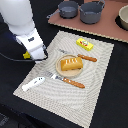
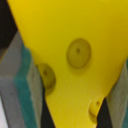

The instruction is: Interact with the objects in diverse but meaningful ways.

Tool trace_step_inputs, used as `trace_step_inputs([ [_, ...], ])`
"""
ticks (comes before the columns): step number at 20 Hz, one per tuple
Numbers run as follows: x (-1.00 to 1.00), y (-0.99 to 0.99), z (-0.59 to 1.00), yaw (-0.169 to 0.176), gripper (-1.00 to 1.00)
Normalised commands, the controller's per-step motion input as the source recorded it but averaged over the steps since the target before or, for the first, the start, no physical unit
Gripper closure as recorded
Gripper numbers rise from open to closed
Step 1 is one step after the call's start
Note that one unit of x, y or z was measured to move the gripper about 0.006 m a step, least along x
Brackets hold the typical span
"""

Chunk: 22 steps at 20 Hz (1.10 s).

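A yellow holed cheese wedge fills the wrist view, clamped between my grey, teal-padded fingers. In the exterior view my gripper is at the placemat's left edge, shut on the cheese, of which only a yellow bit shows. The orange-brown scored bread loaf lies on a small plate at the mat's middle. The yellow packet with a red mark lies at the mat's far side. The white fish-like piece lies at the mat's near left corner.
An orange-handled fork and knife flank the plate on the striped placemat. Two dark grey pots stand on a brown board at the back. A bowl is at the exterior view's right edge.
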Motion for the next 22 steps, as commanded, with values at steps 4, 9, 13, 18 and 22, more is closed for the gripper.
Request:
trace_step_inputs([
  [4, -0.07, 0.17, -0.06, 0.000, -1.00],
  [9, -0.23, 0.30, 0.37, 0.002, -1.00],
  [13, -0.23, 0.21, 0.76, -0.014, -1.00],
  [18, 0.50, -0.09, 0.95, -0.079, -1.00],
  [22, 0.85, -0.30, 0.61, -0.044, -1.00],
])
